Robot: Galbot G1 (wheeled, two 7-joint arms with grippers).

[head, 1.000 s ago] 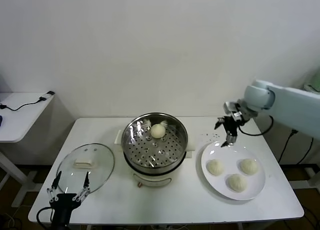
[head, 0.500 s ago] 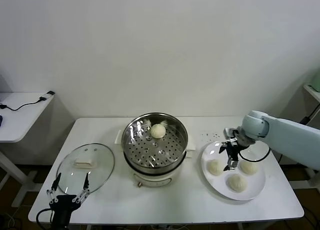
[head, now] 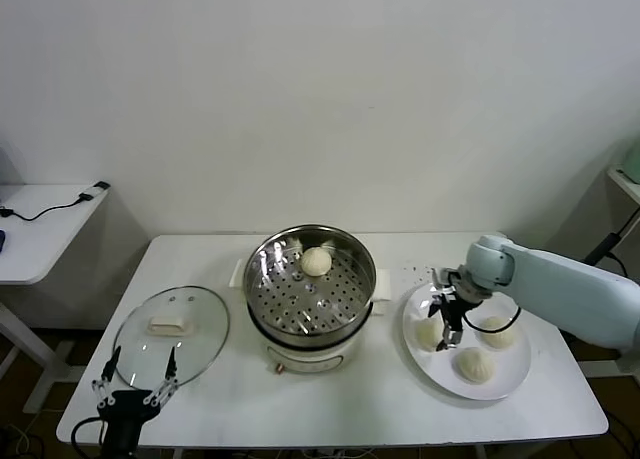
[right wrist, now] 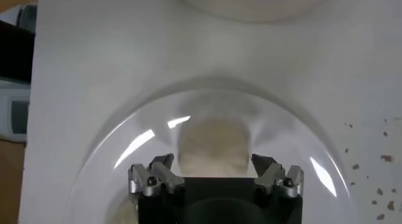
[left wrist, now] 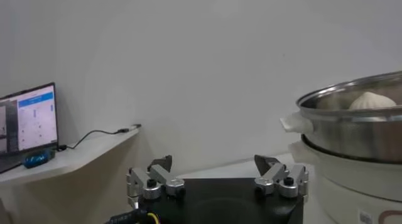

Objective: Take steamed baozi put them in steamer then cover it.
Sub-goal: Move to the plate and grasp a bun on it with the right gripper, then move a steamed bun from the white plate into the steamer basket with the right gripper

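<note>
One baozi (head: 316, 261) lies in the steel steamer (head: 352, 314) at the table's middle; it also shows in the left wrist view (left wrist: 372, 100). Three baozi lie on a white plate (head: 505, 382) at the right. My right gripper (head: 446, 324) is open and low over the plate's left baozi (head: 428, 332). In the right wrist view that baozi (right wrist: 211, 142) sits between the spread fingers of my right gripper (right wrist: 213, 162), not gripped. The glass cover (head: 172, 330) with its cream handle lies flat at the left. My left gripper (head: 137, 365) is open at the front left edge.
A white side table (head: 40, 229) with a cable stands at the far left. Dark crumbs (head: 418, 271) lie on the table behind the plate. The steamer's pot base (left wrist: 352, 175) is close beside the left gripper (left wrist: 217, 164) in its wrist view.
My right gripper has moved almost straight down to just over the plate's left baozi. The left arm has not moved.
</note>
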